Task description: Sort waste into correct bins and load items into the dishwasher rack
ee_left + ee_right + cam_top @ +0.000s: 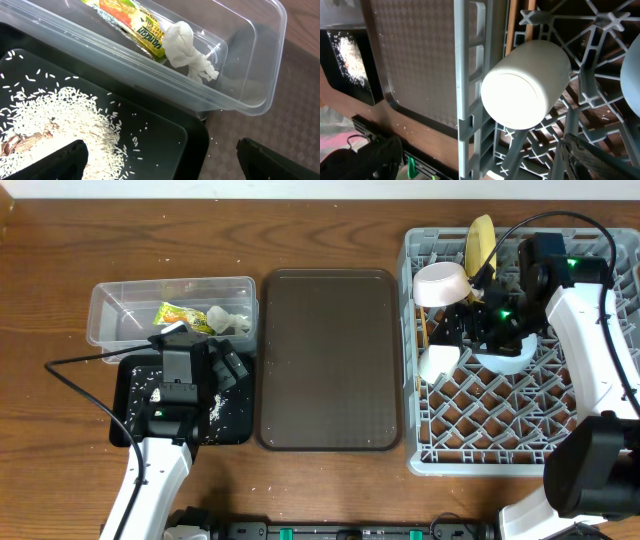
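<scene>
The orange-and-green wrapper (131, 22) and the white tissue (187, 50) lie in the clear tub (115, 315). Rice scraps (65, 120) are spread in the black tray (235, 425). My left gripper (160, 160) is open and empty above the tray's right end. The grey rack (500, 450) holds the yellow-green plate (482, 242) upright, the white bowl (441, 283), the white cup (525, 85) on its side, and the light blue bowl (508, 360). My right gripper (480, 165) is open and empty just above the cup. I can make out the chopsticks in the rack beside the cup.
The brown serving tray (330, 360) lies between the bins and the rack, with a few rice grains on it. The right arm reaches over the rack's right half. Cables run from both arms across the table.
</scene>
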